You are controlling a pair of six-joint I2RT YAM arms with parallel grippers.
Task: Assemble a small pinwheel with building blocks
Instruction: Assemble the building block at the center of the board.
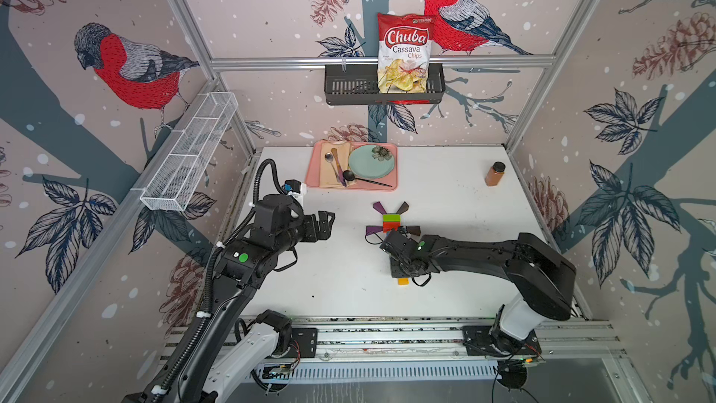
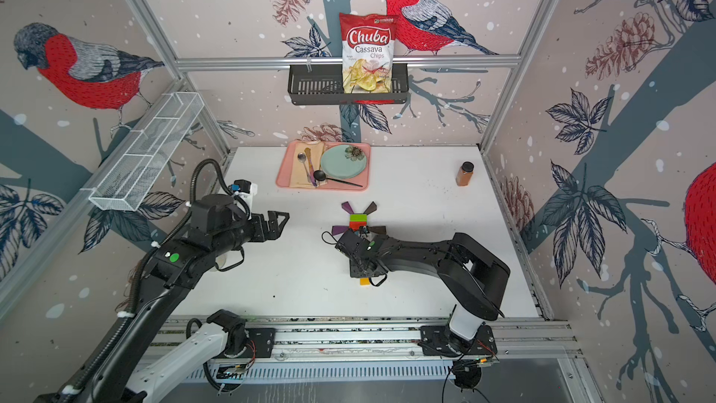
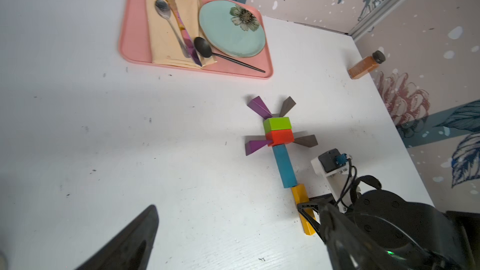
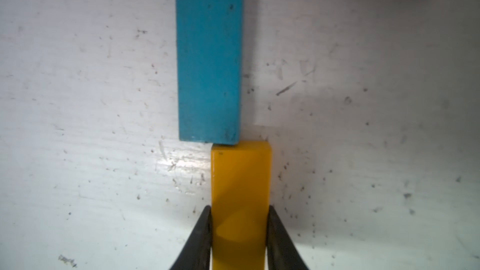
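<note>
The white table [image 1: 445,195] carried a pink tray [image 1: 313,174] at its far edge. Nearer the robot, at mid-table, lay the pinwheel [image 3: 279,132]. Its green brick [image 3: 276,123] sat against the red brick [image 3: 281,137], with purple wedges [image 3: 255,146] on one side and brown wedges [image 3: 307,141] on the other. The blue bar [image 4: 209,55] ran from the red brick toward the robot. The left gripper [image 1: 328,224] hung well apart, jaws spread wide, holding nothing. The right gripper [image 4: 239,207] was clamped on both sides of the yellow bar [image 4: 241,175], whose end touched the blue bar's end, offset sideways.
</note>
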